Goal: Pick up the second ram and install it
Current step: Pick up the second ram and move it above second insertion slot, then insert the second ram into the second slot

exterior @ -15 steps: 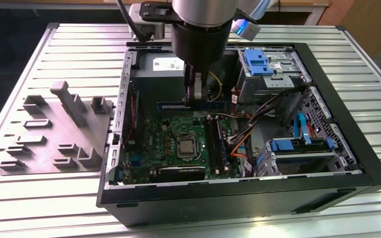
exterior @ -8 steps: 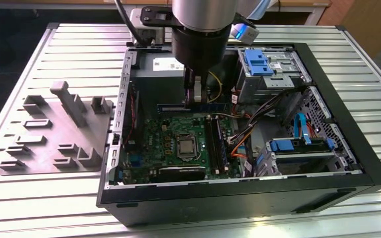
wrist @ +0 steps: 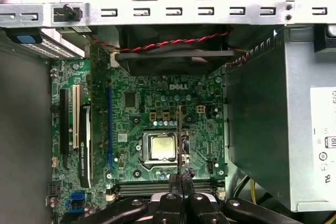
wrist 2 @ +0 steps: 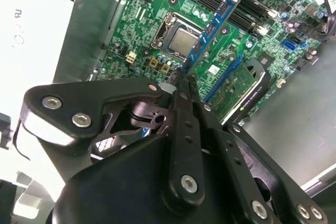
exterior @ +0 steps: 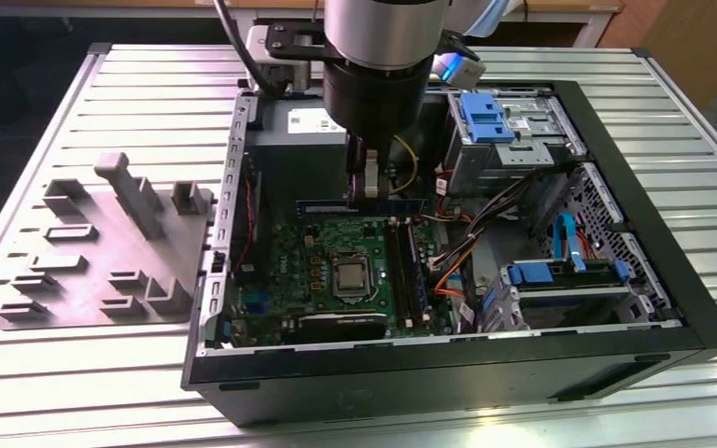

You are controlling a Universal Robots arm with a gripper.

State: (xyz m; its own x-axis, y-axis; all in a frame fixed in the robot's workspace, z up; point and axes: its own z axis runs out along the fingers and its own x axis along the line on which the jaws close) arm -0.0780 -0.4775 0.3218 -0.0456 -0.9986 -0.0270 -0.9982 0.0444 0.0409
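The second ram (exterior: 361, 204) is a thin dark-blue stick hanging level above the green motherboard (exterior: 321, 257) inside the open computer case. My gripper (exterior: 368, 191) reaches down from the arm and is shut on the stick's middle. In the second wrist view the ram (wrist 2: 212, 27) sticks out from my closed fingertips (wrist 2: 184, 85) over the processor socket (wrist 2: 181, 40). In the first wrist view the ram (wrist: 180, 135) shows edge-on as a thin line above the black memory slots (wrist: 157, 186), with my gripper (wrist: 180, 179) around it. The slots (exterior: 406, 266) lie just beside the socket.
A grey holder tray (exterior: 109, 252) with upright tabs lies on the ribbed table at the exterior view's left. Inside the case are a power supply (exterior: 302, 126), drive cages with blue clips (exterior: 496, 121), orange and black cables (exterior: 458, 252) and an expansion card (exterior: 333, 327).
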